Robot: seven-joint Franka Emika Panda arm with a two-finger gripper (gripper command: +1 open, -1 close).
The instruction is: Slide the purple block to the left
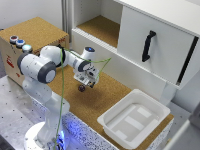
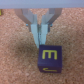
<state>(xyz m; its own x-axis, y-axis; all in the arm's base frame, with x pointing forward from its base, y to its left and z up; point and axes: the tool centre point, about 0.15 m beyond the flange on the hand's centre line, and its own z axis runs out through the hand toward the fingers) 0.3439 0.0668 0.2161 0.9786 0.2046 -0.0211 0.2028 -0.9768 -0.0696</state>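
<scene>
Purple block [image 2: 50,56] w/ yellow "m" marking sits on cork countertop [image 1: 92,102], just below the gripper [image 2: 42,41]; in exterior view it's the dark speck [image 1: 81,88] under the gripper [image 1: 89,82], well apart from the white bin [image 1: 133,118] toward exterior view's right. Fingers [image 2: 35,33] pressed nearly together, tips at block's far edge; contact can't be told. White cabinet w/ black handle [image 1: 148,45] stands behind; perforated metal base [image 1: 15,110] below cork.

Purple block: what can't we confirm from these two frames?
- Purple block, wrist view: blur hides whether the fingertips touch it.
- Exterior view: the block is a tiny dark blob under the gripper; shape unreadable.
- Jaw opening: too small in the exterior view.
</scene>
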